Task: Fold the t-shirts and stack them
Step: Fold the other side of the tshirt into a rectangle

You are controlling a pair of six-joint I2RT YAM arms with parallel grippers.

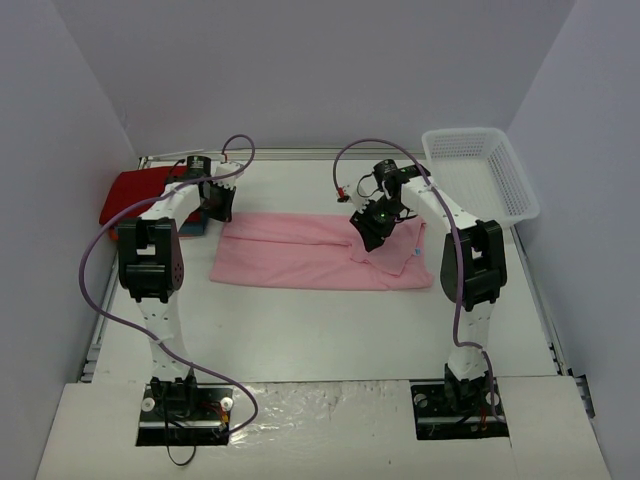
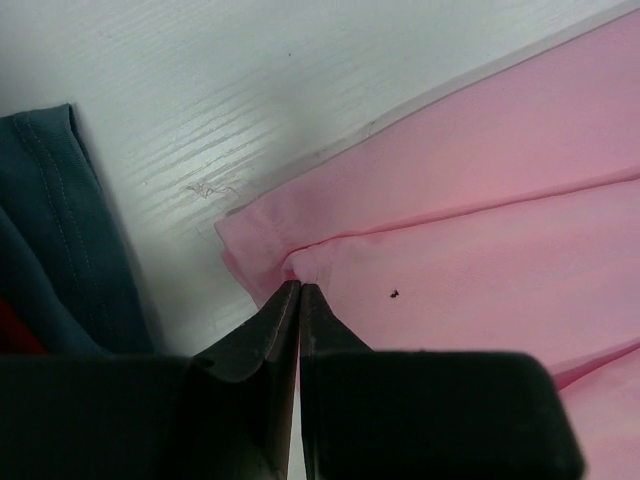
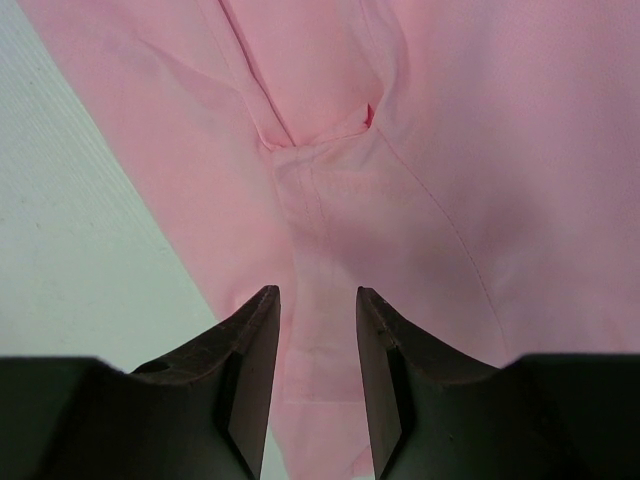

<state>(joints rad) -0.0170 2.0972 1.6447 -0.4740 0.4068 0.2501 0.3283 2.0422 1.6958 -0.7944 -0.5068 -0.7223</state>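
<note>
Light pink cloth t-shirt point(image 1: 300, 262) spans left–right. Left gripper point(image 2: 299, 288) clamps one end; right gripper point(image 3: 318, 300), jaws apart, overhangs the other.

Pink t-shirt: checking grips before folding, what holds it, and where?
Left gripper pinches the pink t-shirt's corner; right gripper straddles a fold, grip unclear.

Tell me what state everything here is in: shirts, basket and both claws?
pink t-shirt: lying flat on the table, folded into a long strip.
red t-shirt: folded, at the table's far left.
teal t-shirt: stacked with the red one, apart from the pink.
basket: upright, empty, at the far right.
left gripper: shut, pinching the pink t-shirt's corner.
right gripper: open, jaws astride a fold of the pink t-shirt.
</note>
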